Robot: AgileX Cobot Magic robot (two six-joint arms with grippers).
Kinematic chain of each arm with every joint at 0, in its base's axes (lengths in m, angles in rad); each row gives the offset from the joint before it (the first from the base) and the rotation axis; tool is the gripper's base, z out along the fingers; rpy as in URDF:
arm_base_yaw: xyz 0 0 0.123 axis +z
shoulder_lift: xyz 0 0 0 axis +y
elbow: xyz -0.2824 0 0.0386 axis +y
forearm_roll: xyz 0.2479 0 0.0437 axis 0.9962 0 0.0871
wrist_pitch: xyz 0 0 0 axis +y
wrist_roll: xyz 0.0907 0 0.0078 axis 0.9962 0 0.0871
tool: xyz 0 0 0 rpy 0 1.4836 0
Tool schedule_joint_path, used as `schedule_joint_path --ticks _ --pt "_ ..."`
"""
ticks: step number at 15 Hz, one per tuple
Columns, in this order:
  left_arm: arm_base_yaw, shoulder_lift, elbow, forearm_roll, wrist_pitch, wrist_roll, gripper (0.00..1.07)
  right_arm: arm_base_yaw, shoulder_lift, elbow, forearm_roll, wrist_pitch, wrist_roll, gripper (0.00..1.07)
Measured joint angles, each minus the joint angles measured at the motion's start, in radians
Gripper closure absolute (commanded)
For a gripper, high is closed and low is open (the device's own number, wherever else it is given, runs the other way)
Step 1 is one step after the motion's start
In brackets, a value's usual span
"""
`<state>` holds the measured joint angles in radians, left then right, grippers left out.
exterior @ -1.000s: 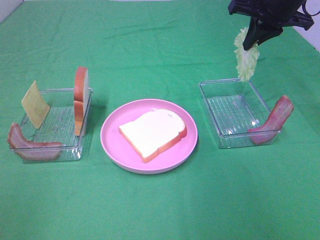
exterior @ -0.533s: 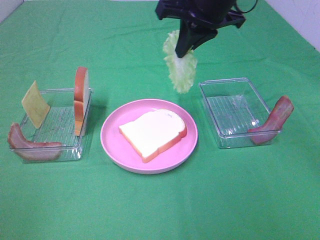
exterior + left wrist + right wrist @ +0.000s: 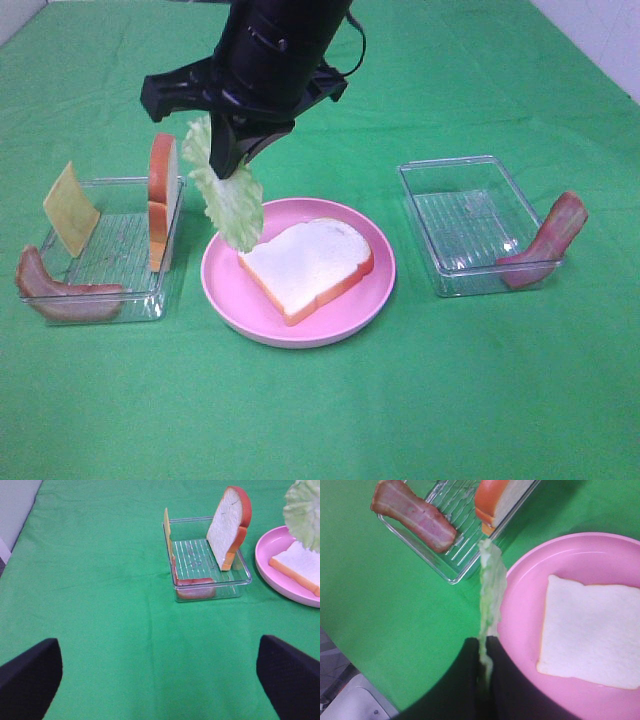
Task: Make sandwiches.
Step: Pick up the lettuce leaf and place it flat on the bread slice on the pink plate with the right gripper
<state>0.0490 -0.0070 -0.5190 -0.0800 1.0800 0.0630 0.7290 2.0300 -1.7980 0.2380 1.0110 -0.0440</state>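
The sandwiches are only begun: one flat white bread slice with an orange crust [image 3: 310, 262] lies alone on the round pink plate [image 3: 228, 292] in the middle of the green cloth surface [image 3: 400, 410]. The pale green crinkled lettuce leaf [image 3: 232, 205] is pinched at its top by the right hand [image 3: 236, 160], whose black fingers are closed tight on it. That arm has reached across the middle.

The leaf hangs with its long axis close to vertical. Its lower tip is above the plate's left rim, just beside the slice's left corner and not over the bread itself. The slice therefore lies to the right of the leaf and below it. My judgement is that the coming move needs a short shift that way and a descent, so the leaf folds down flat. Nothing stands between leaf and slice.

The nearest neighbour on the other side is the clear plastic tray on the left [image 3: 110, 181], holding an upright second bread slice [image 3: 162, 200], a yellow cheese square [image 3: 70, 208] and a reddish bacon strip [image 3: 60, 292]. The left hand [image 3: 157, 647] is spread wide, empty, facing this tray from well back.

A second clear tray [image 3: 455, 165] on the right has another bacon strip [image 3: 548, 242] leaning at its corner; inside or outside, I cannot tell
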Motion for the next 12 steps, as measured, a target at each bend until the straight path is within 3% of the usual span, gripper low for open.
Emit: schedule_joint_path --ticks 8,12 --pt "0.0 0.0 0.0 0.0 0.0 0.0 0.07 0.003 0.163 0.0 -0.069 -0.028 0.0 1.04" --pt "0.0 0.0 0.0 0.0 0.0 0.0 0.07 0.003 0.178 0.0 -0.228 -0.042 0.024 1.04"
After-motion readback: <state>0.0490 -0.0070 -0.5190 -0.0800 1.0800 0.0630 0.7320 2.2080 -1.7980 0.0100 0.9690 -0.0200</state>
